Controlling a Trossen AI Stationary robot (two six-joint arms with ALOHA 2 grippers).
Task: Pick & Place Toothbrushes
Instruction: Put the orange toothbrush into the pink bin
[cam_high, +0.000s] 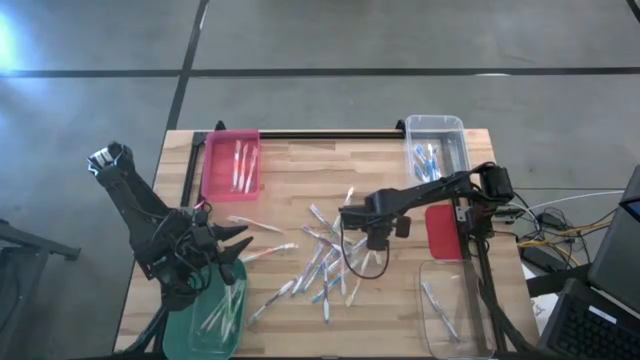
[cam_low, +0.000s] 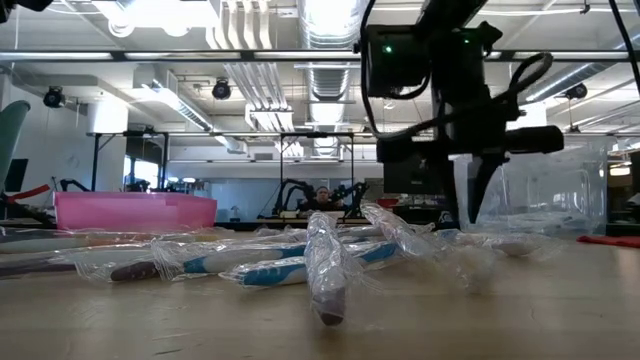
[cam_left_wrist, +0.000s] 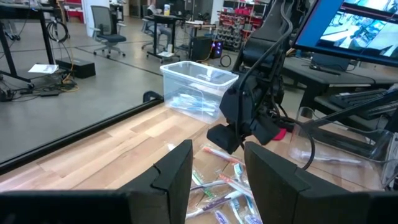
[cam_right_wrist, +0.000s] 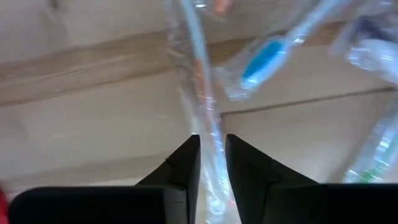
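Between the right tool's (cam_right_wrist: 212, 152) tips, a toothbrush (cam_right_wrist: 202, 93).

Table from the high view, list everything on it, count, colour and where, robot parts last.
loose toothbrushes: roughly twenty, pale with blue, pink or green accents, scattered mid-table
pink bin: one, far left, a few toothbrushes inside
green bin: one, near left, several toothbrushes inside
clear bin with blue toothbrushes: one, far right
second clear bin: one, near right, a toothbrush or so inside
red flat piece: one, right side
table: one, light wood
left pincer: open, above the table beside the green bin
right pincer: over the pile, fingers narrowly apart around a wrapped toothbrush
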